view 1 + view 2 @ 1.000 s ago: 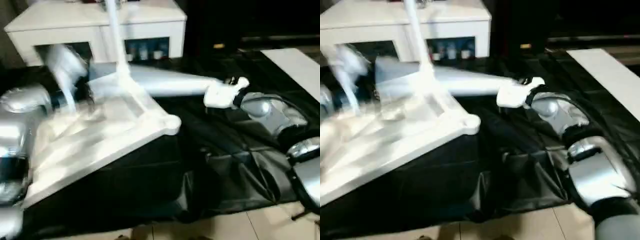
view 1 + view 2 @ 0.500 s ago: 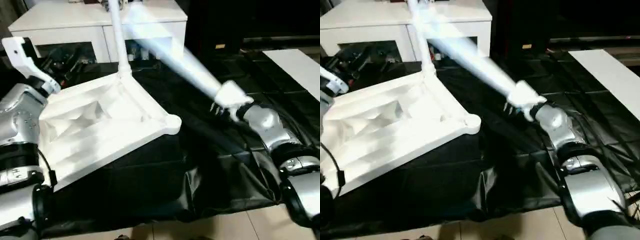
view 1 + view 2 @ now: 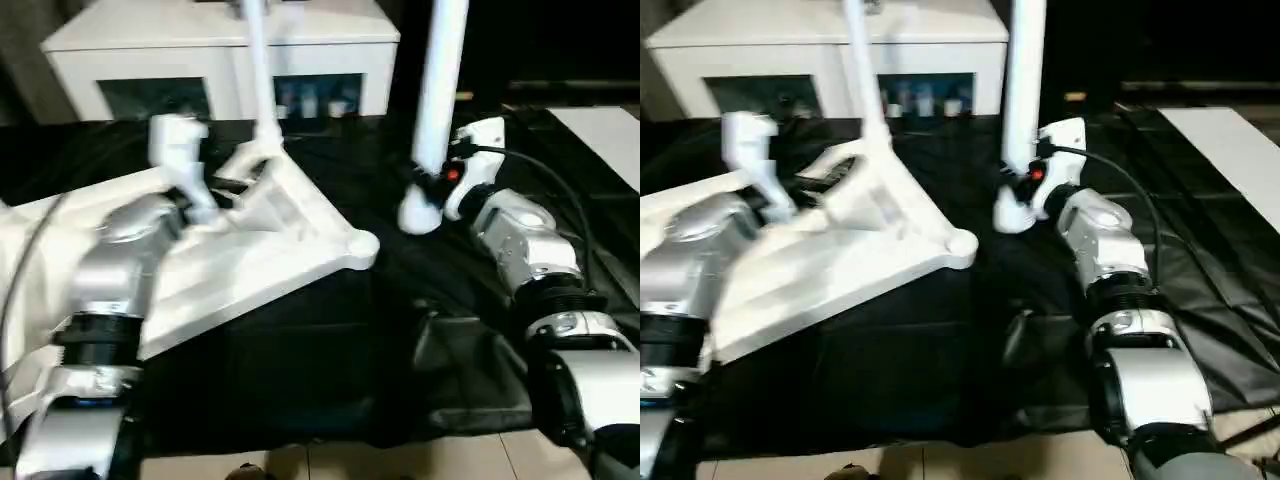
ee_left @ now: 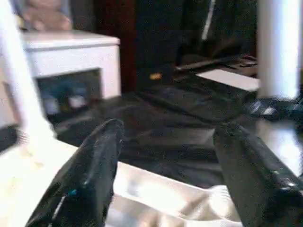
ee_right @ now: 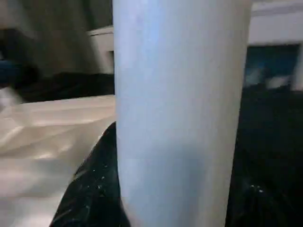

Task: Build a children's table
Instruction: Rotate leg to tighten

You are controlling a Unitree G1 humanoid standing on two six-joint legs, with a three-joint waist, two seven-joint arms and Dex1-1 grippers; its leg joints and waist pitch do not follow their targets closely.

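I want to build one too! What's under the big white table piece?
A black cloth lies under the upside-down tabletop, which rests tilted on it. The cloth drapes down over something bulky; what that is cannot be seen, because the cloth covers it.

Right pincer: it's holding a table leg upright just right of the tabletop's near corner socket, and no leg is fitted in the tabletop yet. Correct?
Not quite. One leg is already fitted, standing in the tabletop's far corner; the left eye view shows it. The rest holds: the right pincer holds a second leg upright, just right of the empty near corner socket.
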